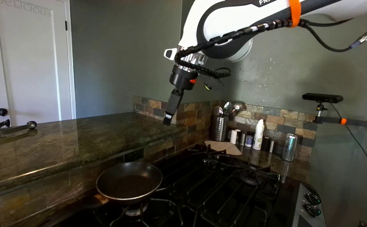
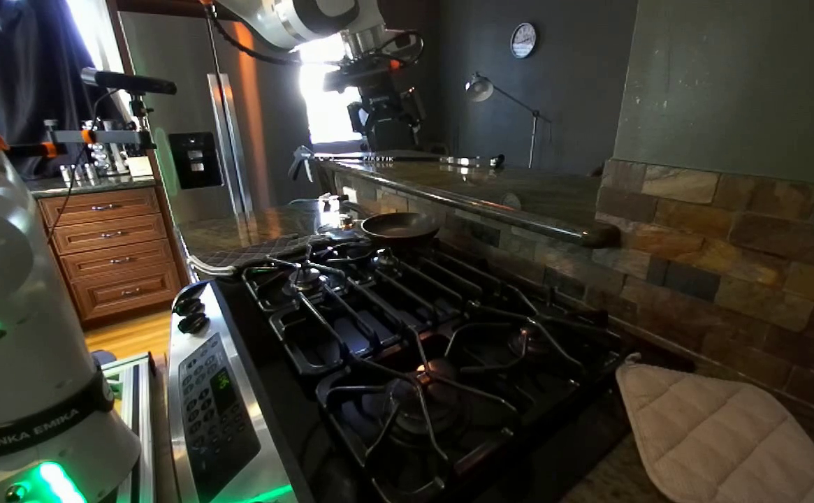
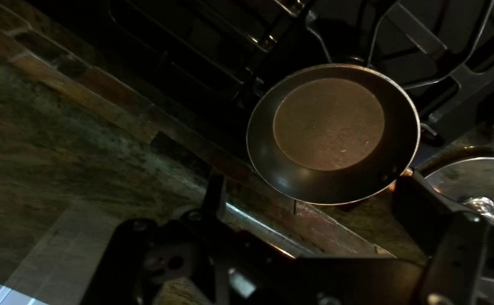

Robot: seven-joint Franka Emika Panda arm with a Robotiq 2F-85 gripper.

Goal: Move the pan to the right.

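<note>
The pan (image 1: 129, 183) is round and dark with a brownish inside. It sits over a burner at the end of the stove, beside the tiled ledge. It also shows in an exterior view (image 2: 400, 227) and in the wrist view (image 3: 329, 123). Its dark handle (image 1: 79, 209) points away from the stove; in the wrist view most of it is hidden behind a finger. My gripper (image 1: 167, 119) is open and empty, at about the height of the raised counter and apart from the pan. In the wrist view my gripper (image 3: 313, 186) has its fingers wide apart, with the pan's near rim showing between them.
A raised granite counter (image 1: 92, 135) runs along the pan's side. Iron grates (image 1: 221, 189) cover the stove. A pot holder (image 1: 224, 147), a utensil holder (image 1: 220, 129) and a tall can (image 1: 289, 147) stand at the far end. A glass lid (image 3: 480, 182) lies near the handle.
</note>
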